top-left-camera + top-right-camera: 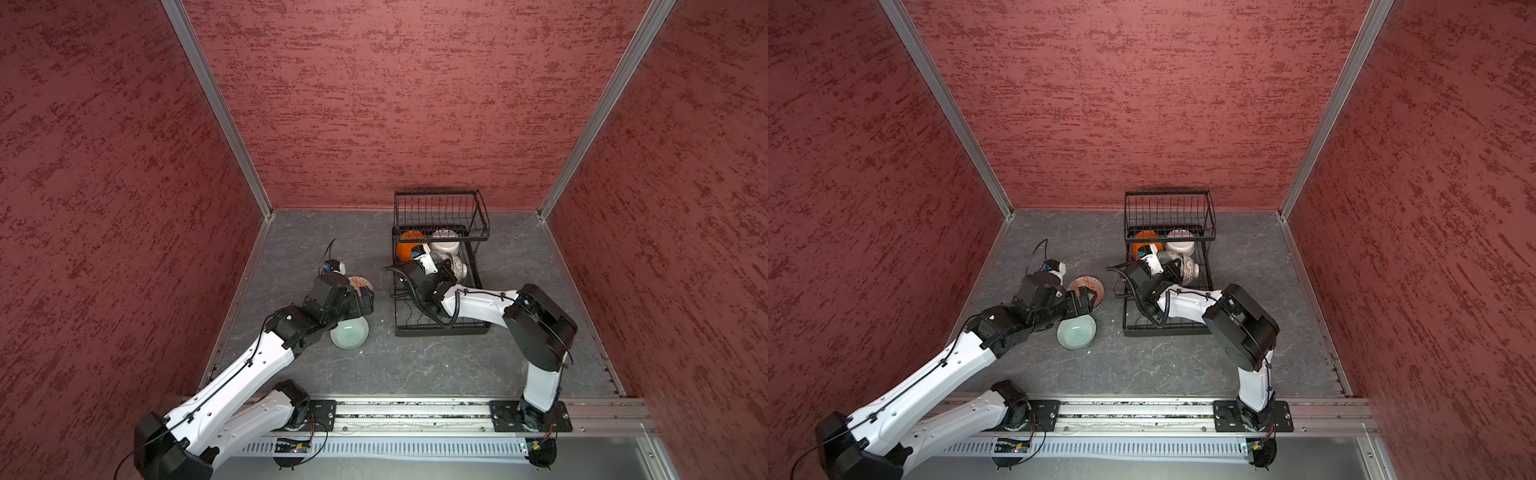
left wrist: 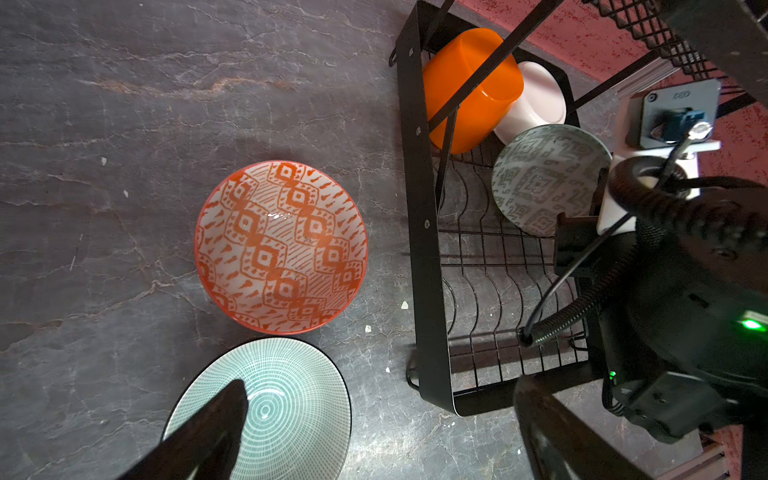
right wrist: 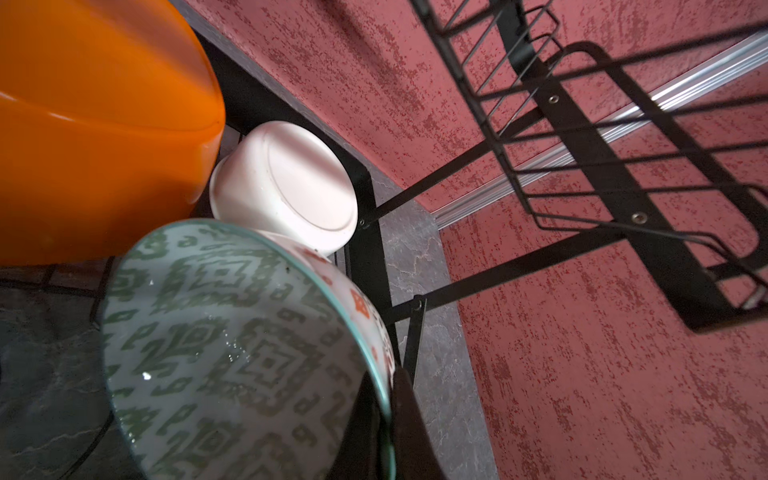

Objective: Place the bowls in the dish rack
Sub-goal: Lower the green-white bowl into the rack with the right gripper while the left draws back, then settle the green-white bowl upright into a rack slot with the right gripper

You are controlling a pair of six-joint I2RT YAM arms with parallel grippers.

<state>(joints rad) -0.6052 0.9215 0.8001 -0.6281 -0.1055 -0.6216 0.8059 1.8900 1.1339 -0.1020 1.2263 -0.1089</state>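
Left gripper (image 2: 382, 390) hangs spread wide over the pale green bowl (image 2: 291, 411); right gripper (image 3: 388, 415) pinches the rim of the green-patterned bowl (image 3: 232, 345) inside the dish rack (image 2: 424, 249).

I see soft overhead light in both top views, edges bowed by my wide lens. Left wrist: a glare spot on the red-patterned bowl (image 2: 281, 247), barred rack (image 2: 424, 232) shadows on the worktop (image 2: 124, 124). Right wrist: orange bowl (image 3: 83, 124) blurred, glints on the green-patterned bowl (image 3: 216, 332).

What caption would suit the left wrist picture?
Red-orange patterned bowl and pale green bowl sit on the table beside the dish rack.
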